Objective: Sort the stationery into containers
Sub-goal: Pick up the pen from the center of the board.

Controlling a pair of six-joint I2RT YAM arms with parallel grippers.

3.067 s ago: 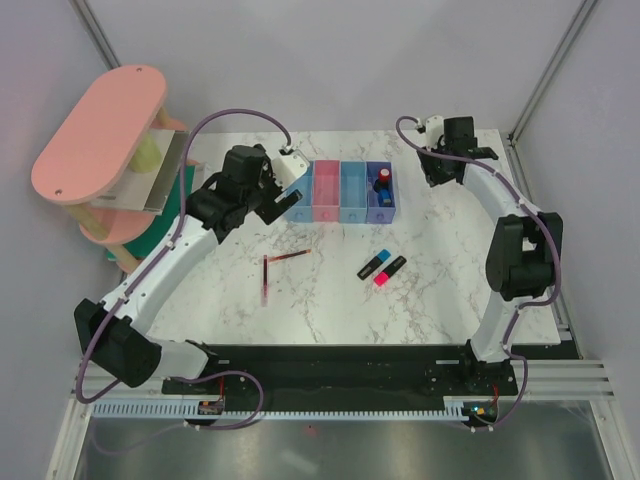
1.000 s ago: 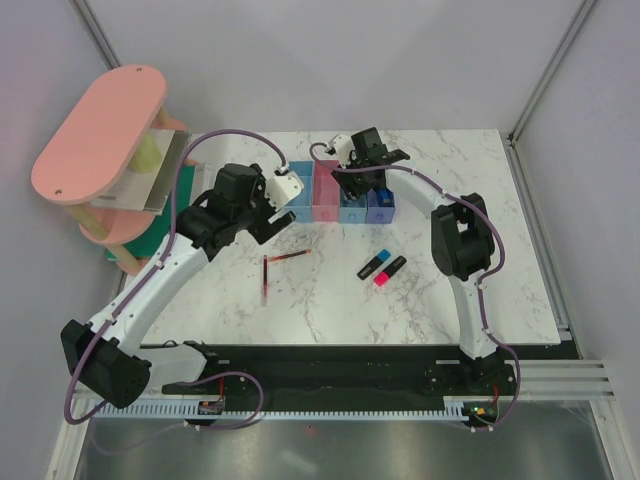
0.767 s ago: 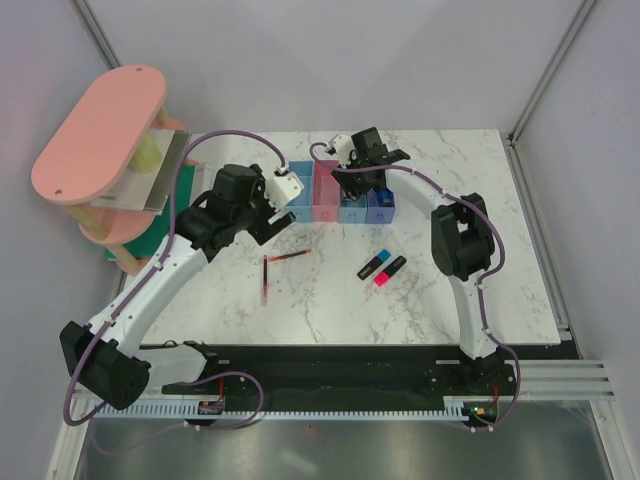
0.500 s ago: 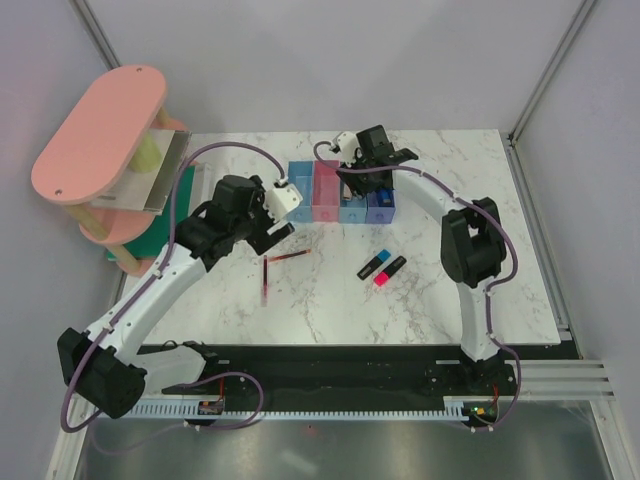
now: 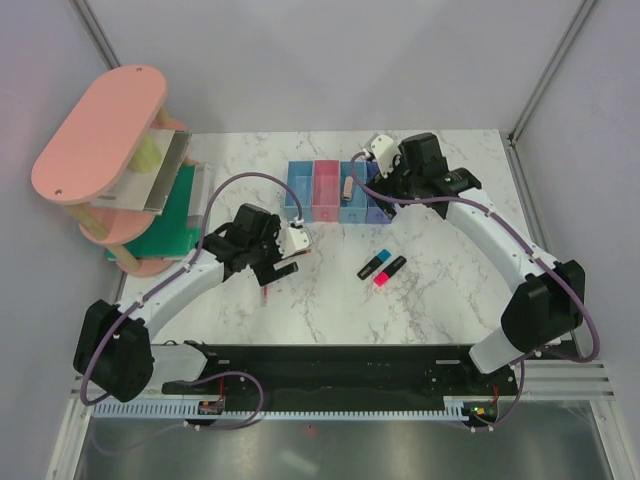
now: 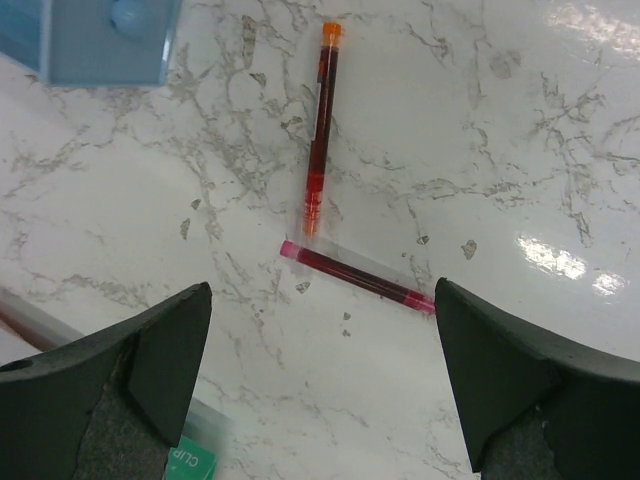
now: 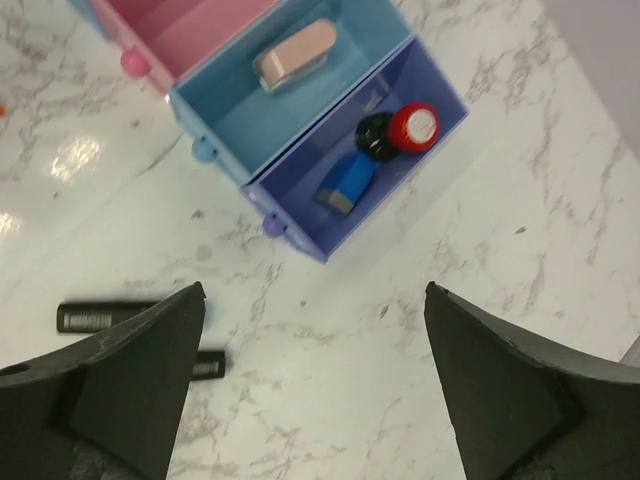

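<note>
Right wrist view shows the beige eraser [image 7: 295, 55] lying in a light blue bin [image 7: 228, 128], with the pink bin [image 7: 190, 25] on one side. The purple bin [image 7: 300, 225] on the other side holds the blue block [image 7: 345, 183] and the red-black capped piece [image 7: 400, 130]. The right gripper [image 7: 312, 292] hangs above the bench [image 5: 450, 290] just in front of these bins, its jaws spread wide with nothing between them. Two black highlighters, one blue [image 5: 373, 264] and one pink [image 5: 390, 271], lie side by side on the bench in front of the bins. From the left wrist, two thin dark-red pens, one orange-tipped [image 6: 318, 150] and one pink-ended [image 6: 358, 277], lie on the marble, their ends nearly meeting at an angle. The left gripper [image 6: 320, 290] hovers over them, fully spread and holding nothing. At the far left stands the pink rack [image 5: 100, 130].
</note>
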